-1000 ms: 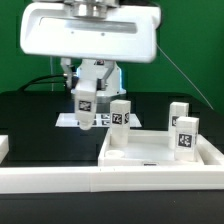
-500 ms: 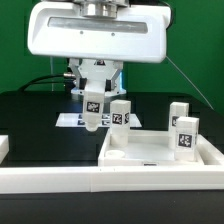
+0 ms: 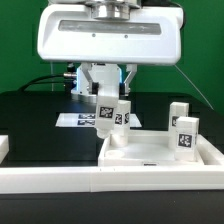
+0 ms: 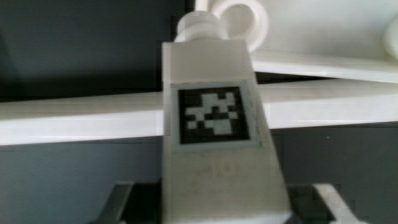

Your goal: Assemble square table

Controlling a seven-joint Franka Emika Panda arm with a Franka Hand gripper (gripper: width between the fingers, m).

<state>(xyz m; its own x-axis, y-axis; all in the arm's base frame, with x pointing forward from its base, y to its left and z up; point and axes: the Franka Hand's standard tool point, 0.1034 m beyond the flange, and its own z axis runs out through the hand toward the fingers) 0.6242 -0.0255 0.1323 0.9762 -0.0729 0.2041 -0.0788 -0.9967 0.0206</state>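
Fingers [image 3: 106,112] clamped on tagged leg [image 3: 105,117], held upright in air, just by square tabletop [image 3: 160,152] corner. Tabletop sits on black surface [image 3: 40,125], three more legs standing on it.

You see a black desk [image 3: 30,125] carrying the white tabletop slab [image 3: 165,152] at its front right. The marker board [image 3: 72,119] lies flat mid-desk, and a white border rail [image 3: 60,180] runs along the front edge.
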